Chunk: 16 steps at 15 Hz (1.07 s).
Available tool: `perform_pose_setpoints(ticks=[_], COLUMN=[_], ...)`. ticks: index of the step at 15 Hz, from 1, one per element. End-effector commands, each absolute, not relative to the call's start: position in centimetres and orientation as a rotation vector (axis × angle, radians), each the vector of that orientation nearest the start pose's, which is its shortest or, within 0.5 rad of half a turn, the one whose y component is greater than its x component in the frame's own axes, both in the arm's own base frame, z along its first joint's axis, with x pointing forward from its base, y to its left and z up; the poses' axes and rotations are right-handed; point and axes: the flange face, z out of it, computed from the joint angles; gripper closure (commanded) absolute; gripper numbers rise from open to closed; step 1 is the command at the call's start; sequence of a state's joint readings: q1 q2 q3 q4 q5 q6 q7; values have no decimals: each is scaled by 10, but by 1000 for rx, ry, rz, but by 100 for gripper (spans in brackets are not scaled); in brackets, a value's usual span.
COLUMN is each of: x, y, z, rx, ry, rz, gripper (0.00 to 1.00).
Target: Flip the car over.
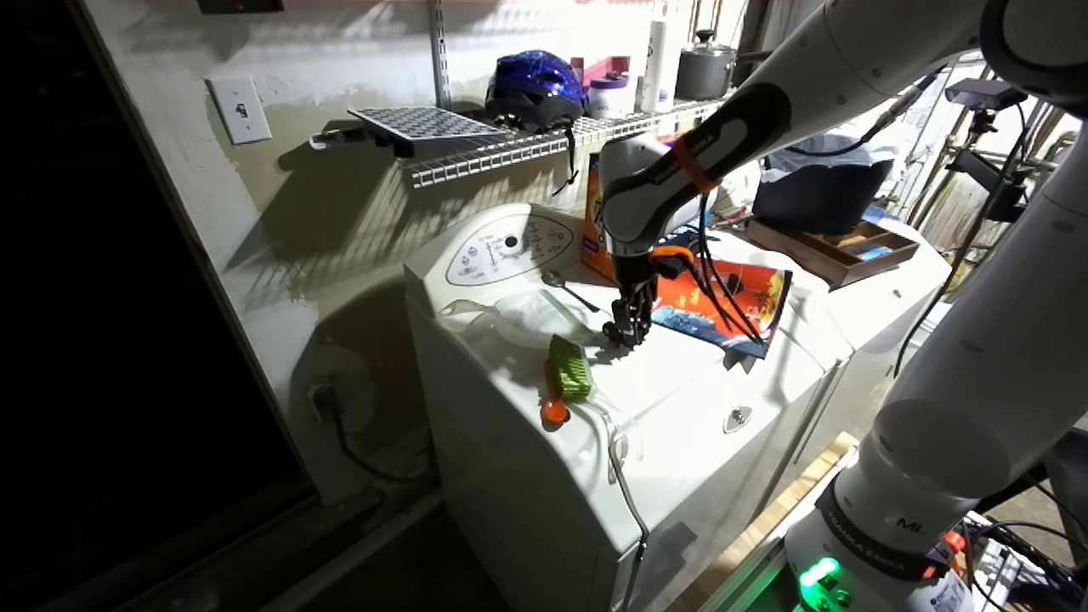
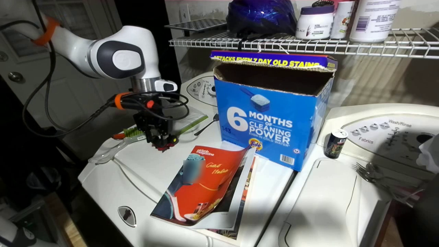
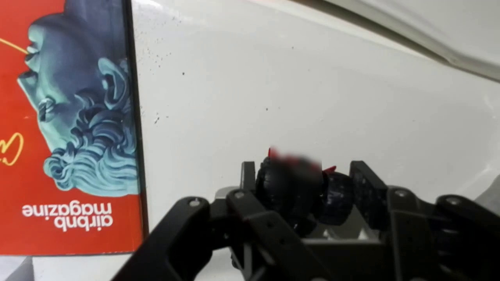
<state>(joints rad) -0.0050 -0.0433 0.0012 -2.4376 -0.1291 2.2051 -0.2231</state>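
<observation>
The car (image 3: 299, 195) is a small black toy with large dark wheels and red edges. In the wrist view it sits between the fingers of my gripper (image 3: 302, 171), with wheels against or very near both finger pads. Part of the car is blurred there. In an exterior view, the gripper (image 2: 161, 139) points down low over the white dryer top, with the car's red edge (image 2: 165, 148) showing at its fingertips. The gripper also shows in an exterior view (image 1: 629, 333), where the car is hard to separate from the fingers. I cannot tell whether the car touches the surface.
A red magazine (image 2: 205, 178) lies beside the gripper. A large detergent box (image 2: 260, 120) stands behind it. A green brush (image 1: 569, 367), an orange scoop (image 1: 554, 412), a clear plastic bag (image 1: 527, 319) and a dark spoon (image 1: 569, 289) lie nearby. A wire shelf (image 1: 510, 153) hangs above.
</observation>
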Motion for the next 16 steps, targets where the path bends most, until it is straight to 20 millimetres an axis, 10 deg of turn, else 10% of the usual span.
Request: perform_pose_setpoints(ticks=[1,2,3,16], x=[447,446,445,452], y=[-2,-3,-4,-7], z=[296,295,295,338], rx=[-3142,-3133,-3131,-3188], ry=[-466,-458,-454,-404], rz=[406,420,422,283], gripper=[63,63,13,0])
